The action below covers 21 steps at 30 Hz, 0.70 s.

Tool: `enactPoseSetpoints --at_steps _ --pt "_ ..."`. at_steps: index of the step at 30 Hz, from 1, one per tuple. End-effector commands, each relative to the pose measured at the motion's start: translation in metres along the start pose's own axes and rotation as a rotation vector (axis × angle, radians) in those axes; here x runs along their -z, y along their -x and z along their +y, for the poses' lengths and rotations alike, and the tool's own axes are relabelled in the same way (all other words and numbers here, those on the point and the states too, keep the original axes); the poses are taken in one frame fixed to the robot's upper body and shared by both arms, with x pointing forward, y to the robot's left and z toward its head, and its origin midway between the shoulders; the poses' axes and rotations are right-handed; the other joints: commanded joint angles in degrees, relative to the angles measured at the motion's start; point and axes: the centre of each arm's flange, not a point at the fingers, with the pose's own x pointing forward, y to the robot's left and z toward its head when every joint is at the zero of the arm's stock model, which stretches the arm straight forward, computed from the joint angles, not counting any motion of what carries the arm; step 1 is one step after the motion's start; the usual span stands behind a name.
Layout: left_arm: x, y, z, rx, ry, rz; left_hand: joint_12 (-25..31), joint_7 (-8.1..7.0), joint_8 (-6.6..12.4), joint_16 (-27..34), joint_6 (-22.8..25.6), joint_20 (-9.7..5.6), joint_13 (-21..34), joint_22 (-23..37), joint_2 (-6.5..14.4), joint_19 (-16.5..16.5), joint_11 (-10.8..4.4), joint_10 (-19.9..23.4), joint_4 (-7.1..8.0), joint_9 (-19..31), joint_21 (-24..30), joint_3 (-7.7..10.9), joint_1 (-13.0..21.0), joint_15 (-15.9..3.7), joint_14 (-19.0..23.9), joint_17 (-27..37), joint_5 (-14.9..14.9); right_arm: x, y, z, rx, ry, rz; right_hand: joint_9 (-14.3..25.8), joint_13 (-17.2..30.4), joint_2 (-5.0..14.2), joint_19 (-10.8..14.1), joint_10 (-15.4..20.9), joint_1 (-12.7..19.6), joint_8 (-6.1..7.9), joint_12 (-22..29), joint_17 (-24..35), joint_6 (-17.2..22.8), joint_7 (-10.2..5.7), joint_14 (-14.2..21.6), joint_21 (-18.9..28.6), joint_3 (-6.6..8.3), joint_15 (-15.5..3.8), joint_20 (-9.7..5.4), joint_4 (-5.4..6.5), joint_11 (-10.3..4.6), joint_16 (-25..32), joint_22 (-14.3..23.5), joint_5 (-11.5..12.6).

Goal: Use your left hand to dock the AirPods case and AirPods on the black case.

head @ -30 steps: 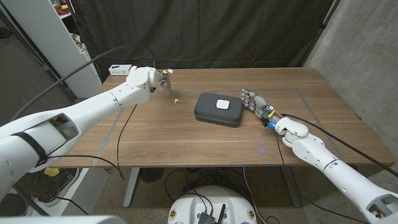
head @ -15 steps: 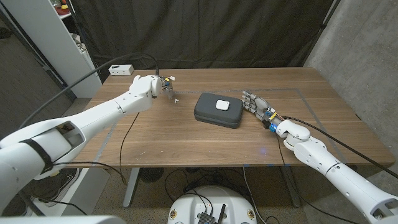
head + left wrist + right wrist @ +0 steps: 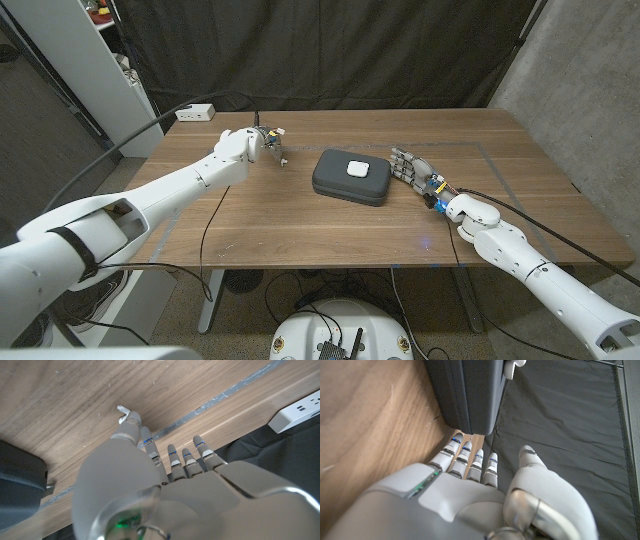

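Hovering my left hand (image 3: 268,142) at ten o'clock of the black case (image 3: 352,176), fingers (image 3: 146,442) spread, thumb tip touching the AirPod (image 3: 122,411) on the counter (image 3: 300,225). AirPods case (image 3: 357,168) sits atop it. Right hand (image 3: 410,163) rests beside, fingers straight, together.

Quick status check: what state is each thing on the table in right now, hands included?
Black case: closed, lying flat.
AirPods case: closed, already on top of the black case.
AirPod: loose on the table, at the left hand's fingertip.
Left hand: over the AirPod, holding nothing.
Right hand: beside the black case, holding nothing, fingers together.
Power strip: at the table's far left edge.
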Motion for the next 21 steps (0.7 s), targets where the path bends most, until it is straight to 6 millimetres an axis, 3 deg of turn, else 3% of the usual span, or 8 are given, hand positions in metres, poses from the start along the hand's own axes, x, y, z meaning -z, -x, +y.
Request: enactPoseSetpoints --at_steps 1,21 --pt "-0.005 -0.0119 -0.0134 0.016 0.013 -0.016 0.4 0.03 0.32 0.1 0.5 0.1 0.1 0.3 0.1 0.5 0.07 0.5 -0.02 0.4 0.0 -0.31 0.7 -2.24 0.7 -0.1 -0.1 -0.0003 0.0023 -0.0035 0.007 -0.003 -0.004 0.3 0.3 -0.09 0.3 0.3 -0.4 0.28 0.2 0.3 0.6 0.22 0.6 0.2 0.41 -5.01 0.24 0.09 0.09 0.4 0.0 0.3" --pt "-0.0114 -0.0118 -0.0224 0.008 0.013 -0.028 0.8 0.33 2.82 0.0 5.1 0.01 0.5 0.5 0.6 1.4 -0.5 2.1 0.06 2.4 -0.3 -1.21 2.0 -3.45 2.7 -0.1 0.0 0.0033 0.0101 -0.0029 0.015 -0.012 -0.027 0.3 0.3 -0.27 0.4 0.5 -1.3 0.28 0.2 0.4 0.8 0.15 0.8 0.2 0.38 -4.96 0.35 0.42 0.15 0.3 0.0 0.2"
